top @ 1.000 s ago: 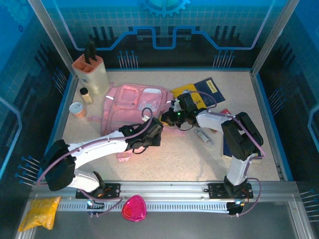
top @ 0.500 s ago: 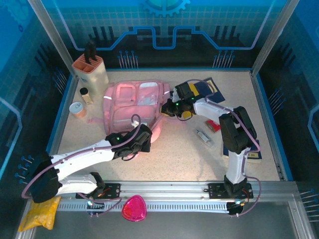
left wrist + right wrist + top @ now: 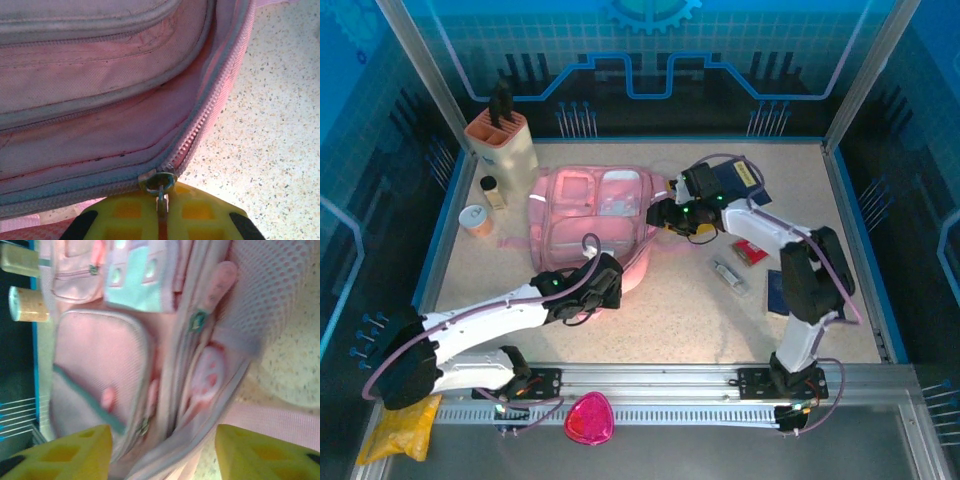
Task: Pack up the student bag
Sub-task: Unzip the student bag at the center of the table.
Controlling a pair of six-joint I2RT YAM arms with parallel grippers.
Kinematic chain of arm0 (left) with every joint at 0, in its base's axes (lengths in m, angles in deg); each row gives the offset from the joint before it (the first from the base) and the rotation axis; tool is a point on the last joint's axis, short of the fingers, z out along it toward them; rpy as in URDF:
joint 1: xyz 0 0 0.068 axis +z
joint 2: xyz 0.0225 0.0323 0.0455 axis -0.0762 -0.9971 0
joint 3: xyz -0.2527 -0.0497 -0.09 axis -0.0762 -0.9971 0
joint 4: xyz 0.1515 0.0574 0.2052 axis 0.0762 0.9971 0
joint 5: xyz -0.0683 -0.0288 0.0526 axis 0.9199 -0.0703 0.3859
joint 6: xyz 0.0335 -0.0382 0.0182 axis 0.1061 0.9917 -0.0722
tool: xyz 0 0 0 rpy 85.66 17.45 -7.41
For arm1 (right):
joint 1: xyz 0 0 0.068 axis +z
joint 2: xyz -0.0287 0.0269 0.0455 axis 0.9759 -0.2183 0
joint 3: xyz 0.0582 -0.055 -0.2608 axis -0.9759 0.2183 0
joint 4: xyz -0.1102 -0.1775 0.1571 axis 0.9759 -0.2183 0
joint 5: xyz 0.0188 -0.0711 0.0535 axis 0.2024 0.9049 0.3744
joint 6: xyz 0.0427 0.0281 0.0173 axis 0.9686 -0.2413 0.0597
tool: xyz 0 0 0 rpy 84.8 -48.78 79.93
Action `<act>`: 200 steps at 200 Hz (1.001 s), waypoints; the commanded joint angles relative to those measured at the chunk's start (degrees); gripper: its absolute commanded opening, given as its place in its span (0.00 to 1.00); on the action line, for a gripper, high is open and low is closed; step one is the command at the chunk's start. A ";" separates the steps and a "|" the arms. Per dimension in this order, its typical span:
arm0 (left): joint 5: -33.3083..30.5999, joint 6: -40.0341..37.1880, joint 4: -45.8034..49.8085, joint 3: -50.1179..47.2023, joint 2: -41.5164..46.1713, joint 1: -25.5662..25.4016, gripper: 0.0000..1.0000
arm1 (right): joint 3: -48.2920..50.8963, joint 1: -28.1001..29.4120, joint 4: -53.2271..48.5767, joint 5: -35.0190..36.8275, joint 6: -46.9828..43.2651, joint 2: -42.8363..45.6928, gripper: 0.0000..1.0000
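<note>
The student bag [image 3: 588,222], a big soft pink backpack, lies flat on the table left of centre. My left gripper [image 3: 592,297] is at its near edge. In the left wrist view the yellow jaws of my left gripper [image 3: 161,202] are shut on the metal zipper pull [image 3: 159,181], where the zipper [image 3: 210,107] ends at the bag's corner. My right gripper [image 3: 660,214] is at the bag's right side. It stands open [image 3: 164,442], with the bag's pink folds [image 3: 165,390] ahead of the fingers and between them.
A knife block [image 3: 505,140], a small bottle [image 3: 490,190] and a round tub [image 3: 475,218] stand left of the bag. Books [image 3: 735,180] [image 3: 775,290], a red item [image 3: 752,252] and a tube [image 3: 728,273] lie on the right. A magenta pouch [image 3: 589,420] and a yellow packet [image 3: 400,425] sit by the front rail.
My right gripper has opened and let go of the bag's side. The left gripper pulled back toward the near left, and the bag now lies flatter.
</note>
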 commanded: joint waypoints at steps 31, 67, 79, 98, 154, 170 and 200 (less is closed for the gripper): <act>3.02 -2.45 -4.35 3.86 -1.82 -0.08 0.00 | 12.23 3.64 -1.44 -1.06 4.69 12.93 0.71; 5.05 -2.34 -5.18 4.62 -2.59 -0.08 0.00 | 15.77 7.96 1.56 2.24 10.75 14.66 0.76; 5.37 -2.33 -5.63 4.65 -2.68 -0.08 0.00 | 17.17 9.03 3.31 4.34 13.02 14.45 0.77; 6.13 -2.50 -6.06 4.94 -3.19 -0.09 0.00 | 18.44 9.94 8.04 4.32 16.06 13.08 0.79; 9.50 -3.32 -6.31 7.49 -6.05 -0.08 0.00 | 15.25 12.35 10.50 5.50 16.82 6.45 0.81; 9.66 -3.56 -6.40 7.96 -6.55 -0.10 0.00 | 15.23 12.37 11.15 5.83 16.19 4.75 0.74; 11.03 -4.56 -6.00 8.23 -6.59 -0.08 0.00 | 13.41 12.11 10.18 6.34 10.97 2.60 0.55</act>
